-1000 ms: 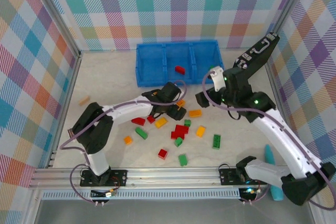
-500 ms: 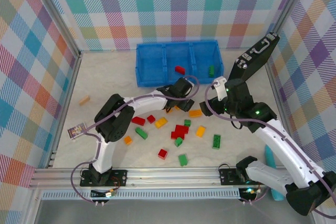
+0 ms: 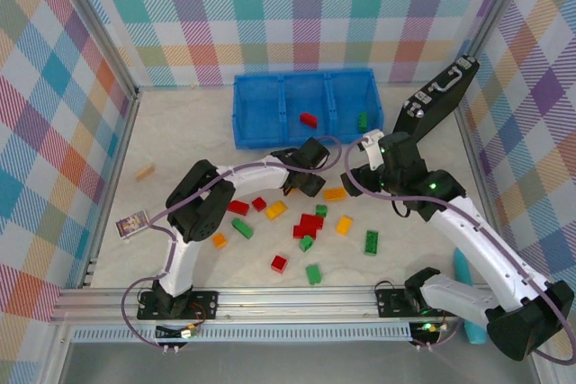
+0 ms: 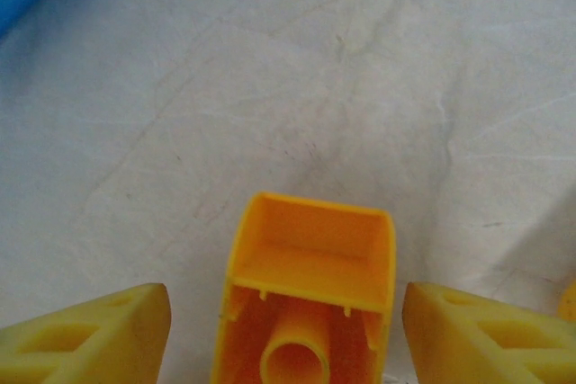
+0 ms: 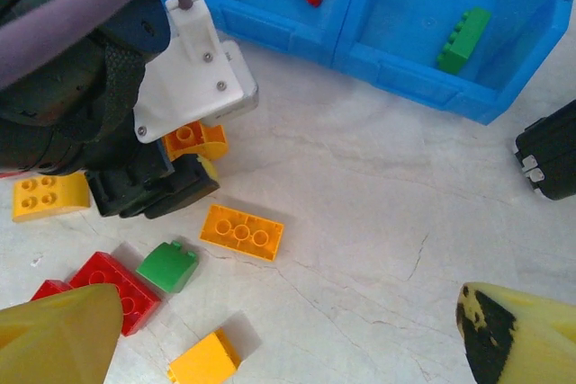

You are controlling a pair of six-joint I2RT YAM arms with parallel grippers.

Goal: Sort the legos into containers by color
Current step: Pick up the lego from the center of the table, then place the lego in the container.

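My left gripper (image 4: 286,317) is open and low over the table, its yellow fingers (image 4: 90,334) either side of an orange brick (image 4: 306,294) whose hollow underside faces the camera. A gap shows on the brick's left side. In the top view this gripper (image 3: 306,179) sits just in front of the blue bin (image 3: 256,110). A red brick (image 3: 309,119) lies in the bin's middle compartment and a green brick (image 3: 362,120) in the right one. My right gripper (image 5: 288,334) is open and holds nothing, above the table near a flat orange brick (image 5: 241,232).
Several red, green and orange bricks (image 3: 311,225) lie scattered in front of the arms. A tan wooden block (image 3: 145,171) lies at the left. A black case (image 3: 436,96) stands to the right of the bin. A teal object (image 3: 463,267) lies near the right edge.
The right gripper stayed open over the table and moved only a little. The left gripper shifted toward the bin, then settled around the orange brick.
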